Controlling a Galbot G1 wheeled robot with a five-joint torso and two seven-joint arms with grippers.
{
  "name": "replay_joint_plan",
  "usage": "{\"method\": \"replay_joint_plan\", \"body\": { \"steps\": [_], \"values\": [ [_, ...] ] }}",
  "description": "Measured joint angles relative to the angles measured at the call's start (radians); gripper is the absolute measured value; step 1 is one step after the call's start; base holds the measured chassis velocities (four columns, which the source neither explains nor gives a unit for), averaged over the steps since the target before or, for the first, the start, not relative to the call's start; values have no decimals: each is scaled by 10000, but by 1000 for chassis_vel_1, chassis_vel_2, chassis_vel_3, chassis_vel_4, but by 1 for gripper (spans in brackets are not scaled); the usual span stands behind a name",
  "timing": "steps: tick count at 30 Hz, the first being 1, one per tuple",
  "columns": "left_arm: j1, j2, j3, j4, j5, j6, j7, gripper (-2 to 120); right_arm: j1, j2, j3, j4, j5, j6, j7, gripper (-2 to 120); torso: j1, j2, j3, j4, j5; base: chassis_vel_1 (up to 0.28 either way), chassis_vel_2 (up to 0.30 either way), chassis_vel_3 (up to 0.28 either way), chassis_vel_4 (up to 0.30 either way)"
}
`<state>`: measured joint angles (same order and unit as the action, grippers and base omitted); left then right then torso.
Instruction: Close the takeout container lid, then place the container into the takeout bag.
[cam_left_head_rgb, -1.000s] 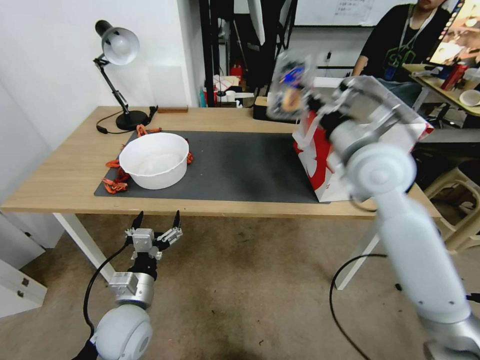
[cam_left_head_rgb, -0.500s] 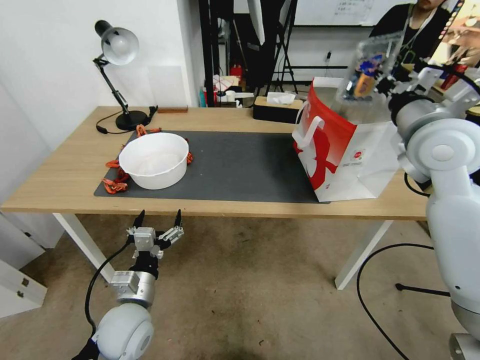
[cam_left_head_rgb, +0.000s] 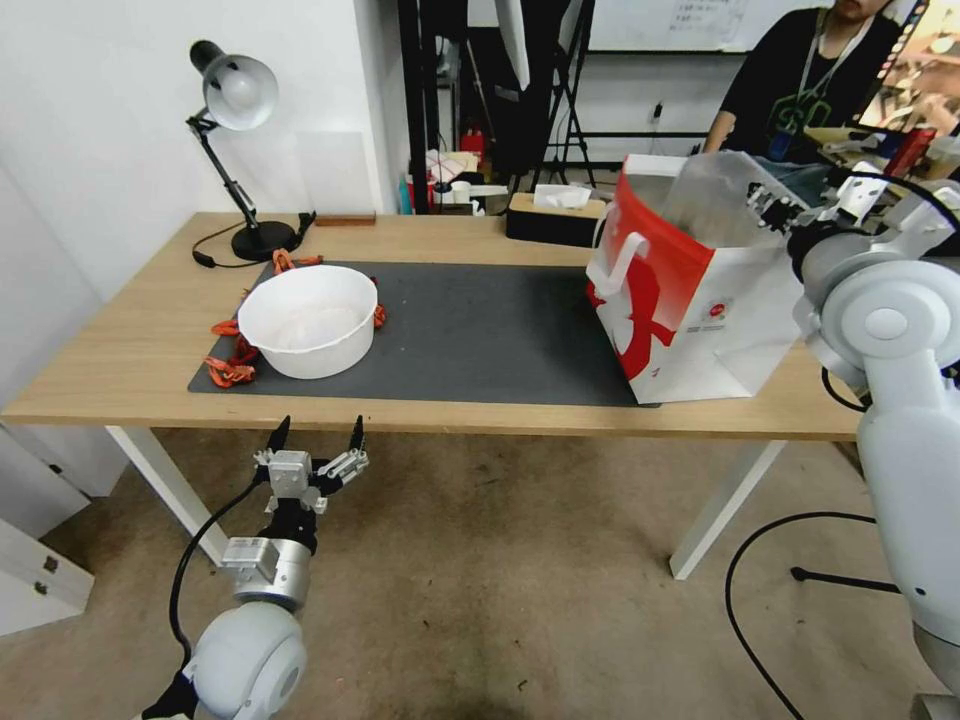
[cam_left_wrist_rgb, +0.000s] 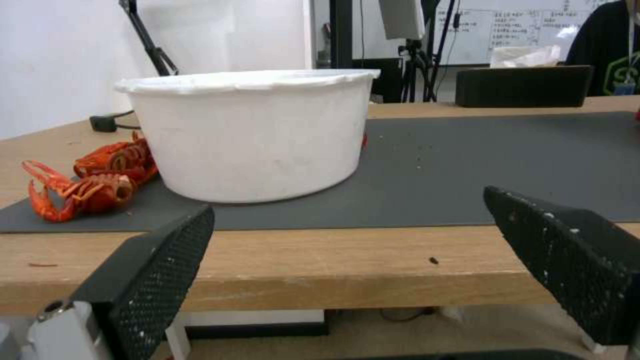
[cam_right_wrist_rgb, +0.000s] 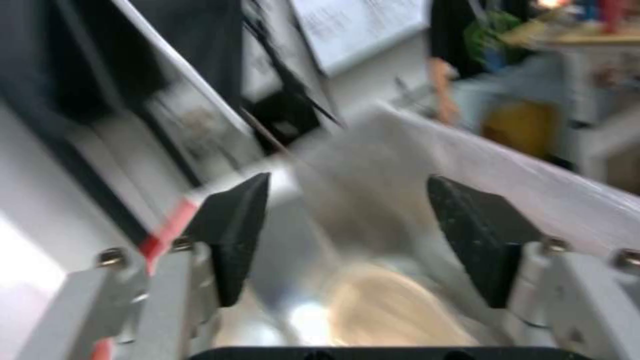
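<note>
Left hand (cam_left_head_rgb: 313, 436) is parked below the worktop (cam_left_head_rgb: 130, 350) edge at about 7 o'clock in the head view, fingers spread apart with nothing between them, facing the white bowl (cam_left_head_rgb: 308, 320) and the red crayfish (cam_left_wrist_rgb: 87, 187) beside it. Right hand (cam_left_head_rgb: 800, 212) sits at the top edge of the takeout bag (cam_left_head_rgb: 690, 300) at about 2 o'clock, fingers apart and empty, looking down into the clear liner (cam_left_head_rgb: 715, 200). I can't make out the takeout container on the worktop or in either hand, so my read is it's already dropped in the bag and the task is basically done; the blurred pale shape deep in the liner can't confirm it.
</note>
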<state>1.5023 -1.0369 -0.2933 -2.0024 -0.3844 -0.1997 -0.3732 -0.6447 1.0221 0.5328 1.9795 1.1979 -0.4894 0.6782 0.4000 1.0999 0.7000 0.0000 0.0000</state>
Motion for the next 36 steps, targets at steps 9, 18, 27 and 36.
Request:
{"method": "replay_joint_plan", "body": {
  "steps": [9,18,27,36],
  "values": [
    [65,7,-78,-46,-2,-7,-7,100,-896,-225,36,884,308,2424,-3446,96,0,1,0,0,-2,0,0,0,0],
    [99,-42,-101,-55,-4,-17,-8,100,-3668,-712,-440,2607,-2761,3290,-5859,100,0,1,-2,1,-2,0,0,0,0],
    [94,-137,-117,-76,-6,-11,-6,100,-6478,-192,-1141,3400,-7829,4365,-5801,100,-1,1,-2,1,0,0,0,0,0],
    [159,-236,-180,-96,-5,-4,-1,100,-8335,447,-2032,3274,-10248,4829,-4150,100,-1,1,-1,1,-1,0,0,0,0]
  ]
}}
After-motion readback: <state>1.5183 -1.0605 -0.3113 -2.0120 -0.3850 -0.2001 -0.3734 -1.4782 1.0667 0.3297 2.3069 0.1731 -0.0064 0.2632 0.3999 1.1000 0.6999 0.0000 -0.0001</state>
